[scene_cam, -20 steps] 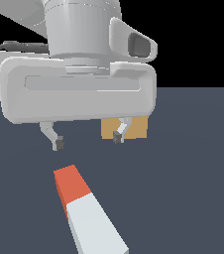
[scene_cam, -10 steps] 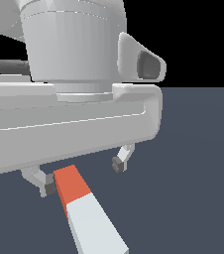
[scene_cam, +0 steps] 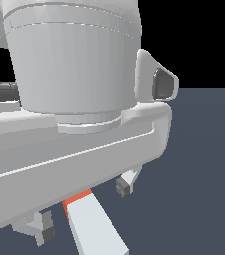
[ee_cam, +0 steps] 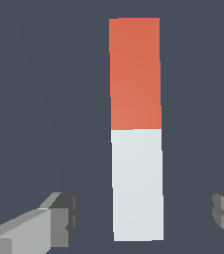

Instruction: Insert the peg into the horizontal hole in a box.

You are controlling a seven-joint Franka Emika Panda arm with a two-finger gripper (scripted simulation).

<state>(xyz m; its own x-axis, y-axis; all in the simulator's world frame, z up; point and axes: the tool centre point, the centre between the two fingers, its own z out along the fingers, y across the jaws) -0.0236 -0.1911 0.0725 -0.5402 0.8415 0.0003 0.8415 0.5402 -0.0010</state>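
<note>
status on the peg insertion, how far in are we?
Early. Done: the claw is open and straddles the pale end of the peg. In hand: the grasp approach; the fingers stand clear on both sides, and the peg lies flat on the floor. Left: close, lift, align, insert. Box and hole are out of view in both cameras.

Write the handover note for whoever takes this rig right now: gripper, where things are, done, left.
Gripper: open, fingers either side of the peg, not touching it.
Peg: flat on the dark floor, pale end between the fingers, red-orange end pointing away.
Box and hole: not visible in either view; the arm fills most of the exterior view.
Done: gripper lined up over the pale end.
Left: lower, grasp, lift, find the box, insert.
</note>
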